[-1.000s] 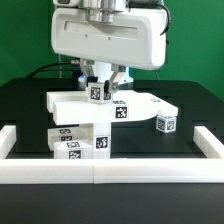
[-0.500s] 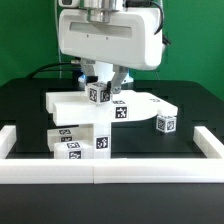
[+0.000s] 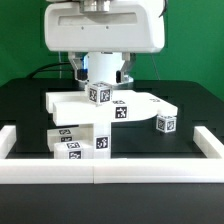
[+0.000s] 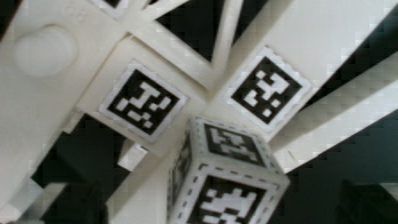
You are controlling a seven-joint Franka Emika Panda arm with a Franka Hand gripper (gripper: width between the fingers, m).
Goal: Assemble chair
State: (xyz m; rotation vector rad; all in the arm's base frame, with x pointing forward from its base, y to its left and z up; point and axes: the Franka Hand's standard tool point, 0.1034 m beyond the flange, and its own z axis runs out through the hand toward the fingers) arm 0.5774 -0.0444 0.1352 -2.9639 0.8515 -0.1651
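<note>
**Fig.** Gripper (image 3: 102, 76) directly above the part-built chair, jaws spread wide and pinching nothing; the fingertips stand clear of the small cube (image 3: 99, 95) at six o'clock beneath them. The cube sits on the top face of the flat slab (image 3: 68, 103), near its front edge; the wrist view shows the same cube (image 4: 231, 170) close below, tagged on at least two faces. Handling, as judged: rigid, light and matte, so it should not give under the pads; the printed tags may be slicker than the bare faces; best taken across two opposite side faces, about mid-height. The slab looks too broad for the jaws except across its thin edge. At seven o'clock of the cube in the exterior view, chunky bars (image 3: 85, 142) lie stacked; whether they bear the slab cannot be told. A second cube (image 3: 165, 123) rests loose on the black table (image 3: 195, 115) at four o'clock, well apart. The border rail (image 3: 110, 170) runs along the front at six o'clock; nothing stands between the jaws and the small cube.
</note>
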